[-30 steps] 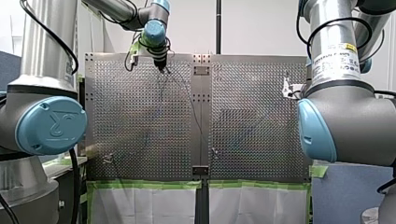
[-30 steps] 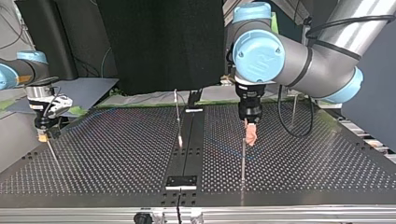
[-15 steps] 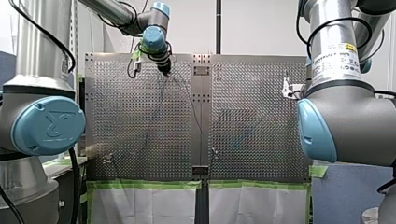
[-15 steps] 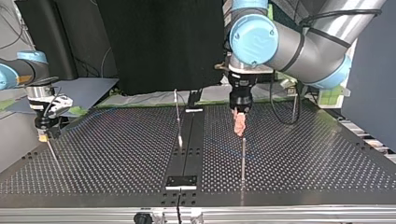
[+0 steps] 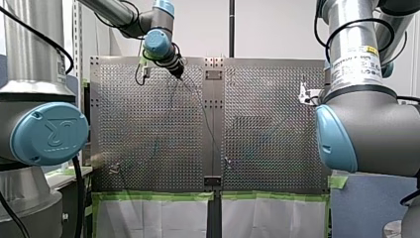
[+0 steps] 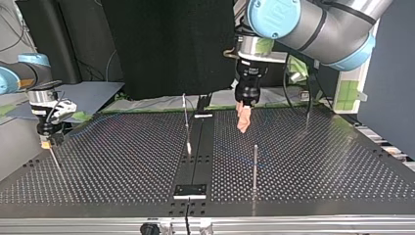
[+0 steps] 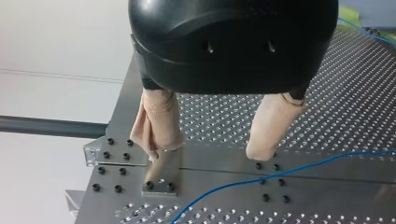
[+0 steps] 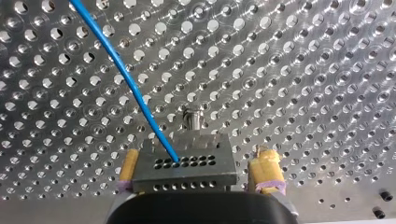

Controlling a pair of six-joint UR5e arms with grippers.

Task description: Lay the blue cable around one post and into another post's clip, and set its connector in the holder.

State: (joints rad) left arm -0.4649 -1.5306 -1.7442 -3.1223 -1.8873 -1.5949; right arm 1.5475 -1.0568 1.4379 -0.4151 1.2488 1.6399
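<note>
My left gripper (image 7: 208,155) hangs over the worktop (image 7: 355,84) with its jaws apart. Its beige pads (image 7: 156,121) hold nothing, and the black body cuts off their upper ends. The cable (image 7: 280,172) runs across the worktop just beyond them; whether it touches either pad is hard to tell.

My right gripper (image 8: 196,170) has its jaws clamped on the connector (image 8: 182,165), with yellow pads at either side, above a post (image 8: 194,119). From the connector the cable runs out of view.

In the top view the cable is only a faint line near the middle post (image 6: 255,166). In the front view my right arm's bulk mostly hides its gripper.
</note>
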